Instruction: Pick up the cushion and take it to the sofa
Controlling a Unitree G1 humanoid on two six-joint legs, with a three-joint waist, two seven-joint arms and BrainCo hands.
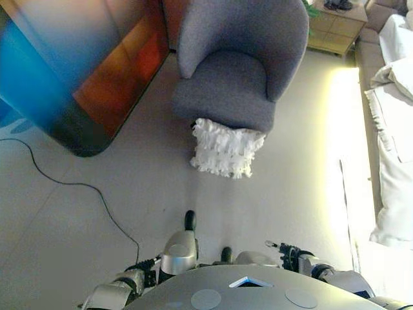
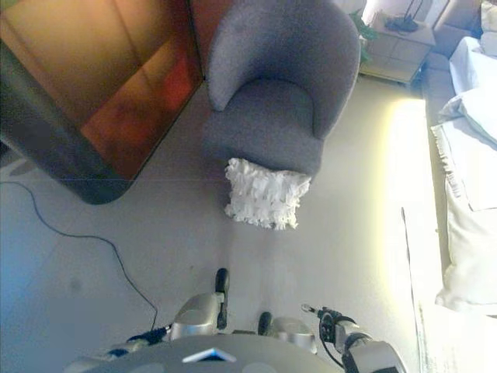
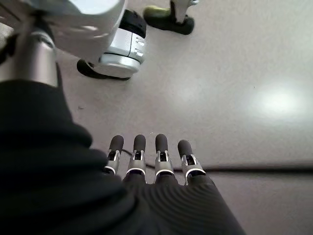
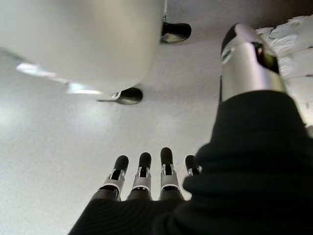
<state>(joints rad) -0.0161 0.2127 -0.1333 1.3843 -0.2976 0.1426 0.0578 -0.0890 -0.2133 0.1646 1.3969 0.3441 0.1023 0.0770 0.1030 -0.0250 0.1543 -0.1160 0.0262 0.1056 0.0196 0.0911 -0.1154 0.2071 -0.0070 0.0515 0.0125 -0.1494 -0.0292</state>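
**Cushion on the floor, both hands empty**

Left eye view: the white ruffled cushion [image 1: 226,148] leans on the floor against the front of the grey armchair [image 1: 239,64]. The white-draped sofa [image 1: 390,129] runs along the right edge, well apart.

Left wrist view: the left hand [image 3: 149,161] hangs over bare floor [image 3: 244,58], fingers straight, side by side, holding nothing.

Right wrist view: the right hand [image 4: 146,178] shows likewise, fingers extended, thumb [image 4: 247,58] apart, nothing held.
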